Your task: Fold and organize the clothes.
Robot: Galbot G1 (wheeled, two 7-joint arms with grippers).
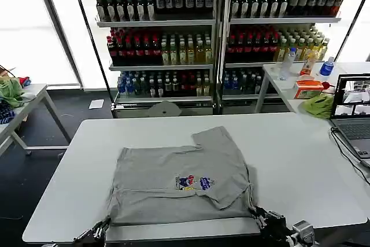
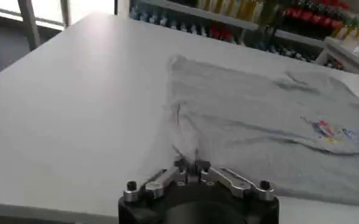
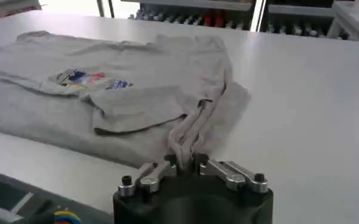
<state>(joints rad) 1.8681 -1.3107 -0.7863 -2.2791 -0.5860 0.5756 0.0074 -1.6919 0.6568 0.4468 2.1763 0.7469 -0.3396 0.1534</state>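
On the white table (image 1: 300, 160) in front of me lies a grey shirt (image 1: 173, 172), partly folded, near the front edge and a little to my left of the middle. A small coloured print (image 1: 194, 183) is on its upper side, and one sleeve (image 1: 213, 138) points away from me toward the far side of the table. My left hand (image 2: 191, 167) is at the front left corner of the shirt, low at the table edge, and its fingers are clenched on a little pinch of the grey cloth; from this pinch some wrinkles run up into the shirt. My right hand (image 3: 182, 163) is at the front right corner, also low at the table edge, and it is grasping a bunched strip of the shirt between its closed fingers, the cloth there is twisted into a thick fold. In the head view both hands are seen just at the lower edge, the left hand (image 1: 95, 234) under the left corner and the right hand (image 1: 260, 219) beside the right corner. The rest of the shirt is lying flat on the table. On another table to my right there is a laptop (image 1: 352, 117) and a green cloth (image 1: 319, 105). Behind the table stand shelves (image 1: 219, 39) with many bottles.
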